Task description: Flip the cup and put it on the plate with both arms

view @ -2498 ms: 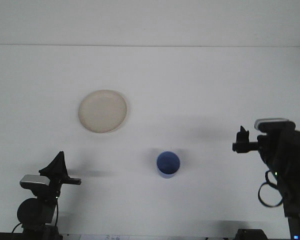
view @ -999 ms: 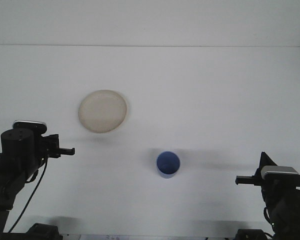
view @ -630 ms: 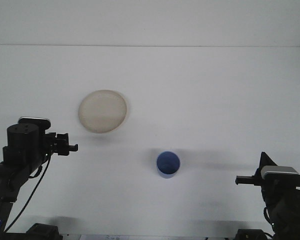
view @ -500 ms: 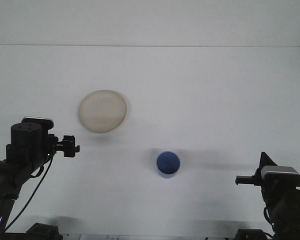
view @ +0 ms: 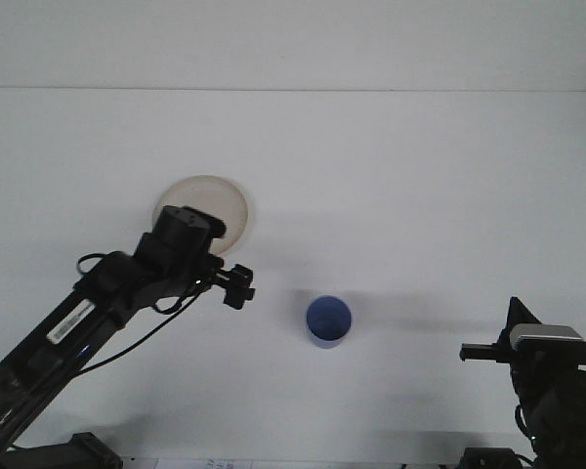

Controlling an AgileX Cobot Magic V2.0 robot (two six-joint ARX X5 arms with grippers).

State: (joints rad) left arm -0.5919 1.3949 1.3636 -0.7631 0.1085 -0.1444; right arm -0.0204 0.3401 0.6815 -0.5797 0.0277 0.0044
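A blue cup (view: 328, 320) stands on the white table right of centre, its mouth facing up so I see inside it. The beige plate (view: 218, 198) lies farther back on the left, with its lower left part hidden behind my left arm. My left gripper (view: 237, 286) reaches out well above the table, just in front of the plate and left of the cup. It is open with nothing in it, and a clear gap separates it from the cup. My right gripper (view: 472, 353) is held well above the table at the front right, well away from the cup.
The white table (view: 420, 195) runs back to a pale wall. My left arm (view: 88, 318) stretches diagonally from the front left corner. The right arm's base (view: 557, 391) fills the front right corner.
My left arm has swung out to the right and forward, carrying its gripper from the left edge to a spot between plate and cup. The right arm stays still.
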